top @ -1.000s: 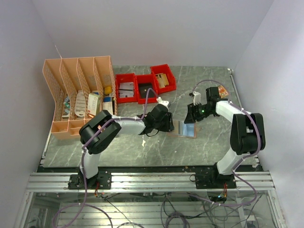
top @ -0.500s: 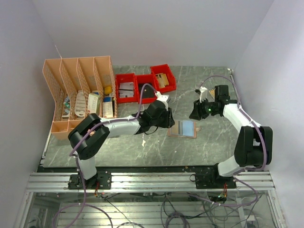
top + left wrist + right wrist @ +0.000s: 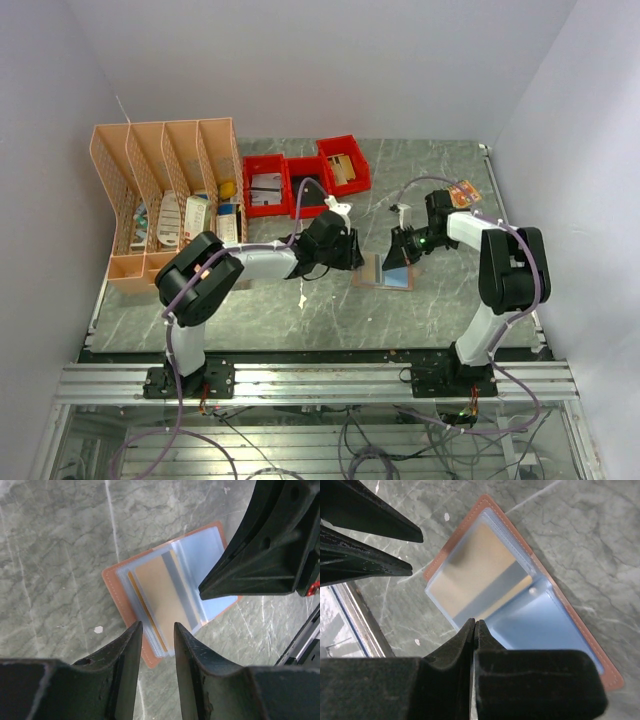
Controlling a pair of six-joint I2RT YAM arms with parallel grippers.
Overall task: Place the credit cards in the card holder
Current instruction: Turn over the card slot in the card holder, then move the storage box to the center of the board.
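Note:
The card holder (image 3: 385, 272) lies open on the table; its tan leather edge shows in the left wrist view (image 3: 116, 586) and the right wrist view (image 3: 445, 555). A tan credit card with a grey stripe (image 3: 162, 592) (image 3: 465, 565) lies in its clear sleeves. The other panel shows light blue (image 3: 555, 635); I cannot tell whether that is a card. My left gripper (image 3: 356, 260) (image 3: 155, 630) is open and empty over the holder's left edge. My right gripper (image 3: 398, 256) (image 3: 475, 624) is shut, tips at the sleeve's edge. An orange-and-yellow card lies far right.
Three red bins (image 3: 300, 180) stand at the back centre, and a peach desk organizer (image 3: 165, 200) stands at the back left. The two grippers face each other closely across the holder. The table's right edge (image 3: 492, 190) is close to the loose card.
My right gripper moved a little at the holder's right side. My left gripper stayed by the holder's left edge.

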